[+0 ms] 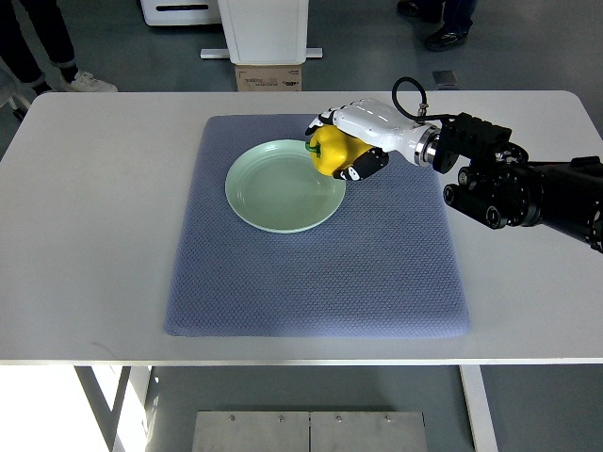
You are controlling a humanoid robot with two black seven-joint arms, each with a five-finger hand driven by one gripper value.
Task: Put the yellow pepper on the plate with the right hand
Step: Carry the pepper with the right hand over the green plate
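Top view shows a white table [85, 235] filling most of the scene, with a grey floor beyond its far edge. On the table lies a blue-grey woven mat [311, 273], roughly square, its far edge narrower than its near edge in this steep look down. A pale green plate [268, 202] sits on the far half of the mat, a little left of the mat's middle, and its centre is bare.

The right arm [528, 193] comes in from the right edge, black and jointed at the wrist section, then white toward the hand. The right hand [350, 143] reaches over the far right rim of the plate. Its fingers are curled around the yellow pepper [330, 153], so the hand is gripping it: white and black fingers wrap the pepper's far and right sides, and one dark fingertip presses at its near right.

The pepper sits inside that grasp at the plate's far right edge, partly over the rim and partly over the mat (whether it touches the plate or is held just above it cannot be told). Its short green stem [312, 146] points left, toward the plate's far side.

Beyond the table stand a white cabinet base [264, 33] and a cardboard box [268, 77].
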